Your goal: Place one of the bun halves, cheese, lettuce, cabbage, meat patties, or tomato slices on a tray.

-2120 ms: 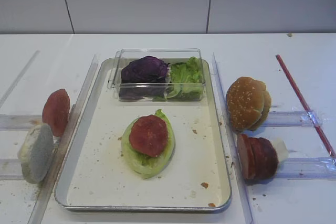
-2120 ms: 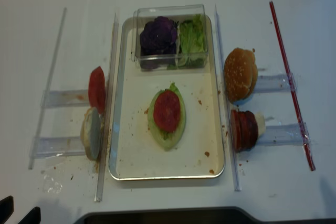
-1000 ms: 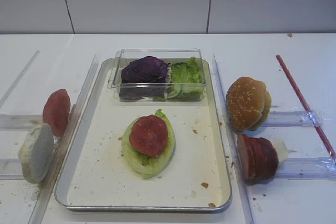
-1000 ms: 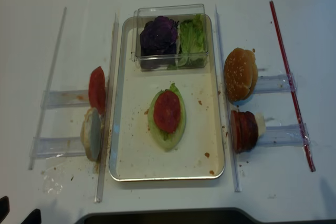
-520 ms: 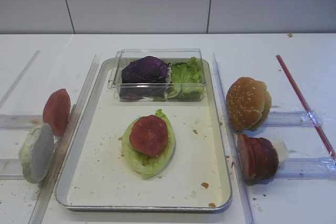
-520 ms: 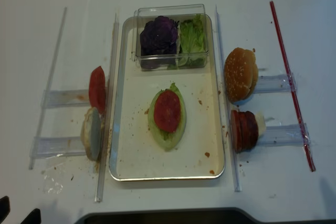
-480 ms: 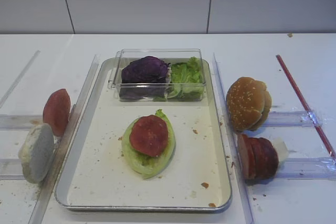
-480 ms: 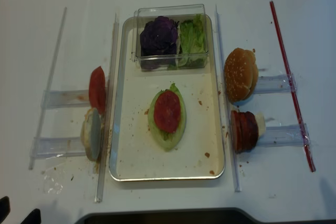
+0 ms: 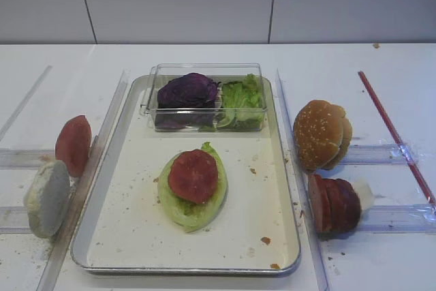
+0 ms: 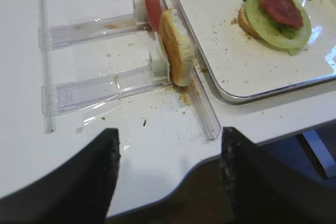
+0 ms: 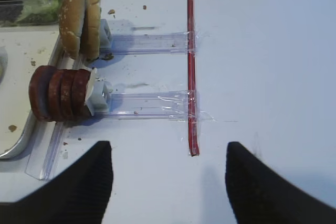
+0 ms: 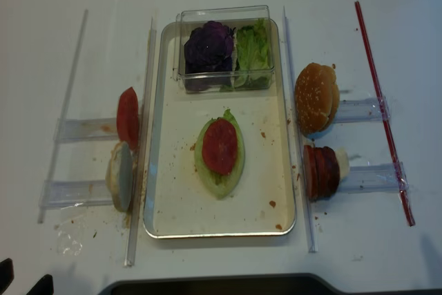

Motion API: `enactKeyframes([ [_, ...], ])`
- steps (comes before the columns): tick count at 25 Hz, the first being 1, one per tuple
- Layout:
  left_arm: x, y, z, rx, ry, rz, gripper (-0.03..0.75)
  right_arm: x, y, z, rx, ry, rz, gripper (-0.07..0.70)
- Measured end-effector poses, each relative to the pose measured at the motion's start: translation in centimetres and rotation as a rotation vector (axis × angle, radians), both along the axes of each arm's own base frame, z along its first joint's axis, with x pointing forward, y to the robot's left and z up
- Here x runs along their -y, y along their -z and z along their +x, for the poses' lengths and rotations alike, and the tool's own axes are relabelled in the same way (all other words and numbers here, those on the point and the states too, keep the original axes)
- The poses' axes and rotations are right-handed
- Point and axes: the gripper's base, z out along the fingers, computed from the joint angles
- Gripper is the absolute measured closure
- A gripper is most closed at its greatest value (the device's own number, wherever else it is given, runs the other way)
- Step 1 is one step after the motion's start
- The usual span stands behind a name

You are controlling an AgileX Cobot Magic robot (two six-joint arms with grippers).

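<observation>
At the near edge of the desk (image 9: 204,56), the left hand (image 10: 168,174) hovers with its two dark fingers (image 10: 86,182) spread wide and nothing between them, low over the bare corner in front of the clear plastic holders (image 10: 100,85). Over on the other side the right hand (image 11: 168,174) likewise stands spread and empty above the white surface, just short of the end of the red strip (image 11: 190,61).

Out from the left hand, a pale bun half (image 10: 176,48) stands on edge in the nearer holder, its cut face toward the tray (image 9: 283,189), and a tomato slice (image 10: 150,1) stands upright just behind it. Out from the right hand, the meat patties (image 11: 59,94) stand on edge in a row, faces pointing along the holder, with the sesame bun halves (image 11: 80,20) propped upright in the holder beyond.

Between the two sides lies the tray, its long axis running away from me. A lettuce (image 9: 194,206) leaf lies flat near its middle, long axis running the tray's length, slightly slanted, pointed tip toward the far end. One of the tomato slices (image 9: 193,176) lies flat on it. Across the far end sits a clear box (image 9: 204,71) holding the purple cabbage (image 9: 187,91) on the left and more green leaves (image 9: 242,100) on the right.
</observation>
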Motion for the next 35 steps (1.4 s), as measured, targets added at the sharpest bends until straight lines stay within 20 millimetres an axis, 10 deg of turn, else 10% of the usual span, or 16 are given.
enactKeyframes([
  [35, 0.00, 0.00, 0.00, 0.000, 0.000, 0.000, 0.328, 0.00, 0.00, 0.00, 0.000, 0.001, 0.001, 0.163],
])
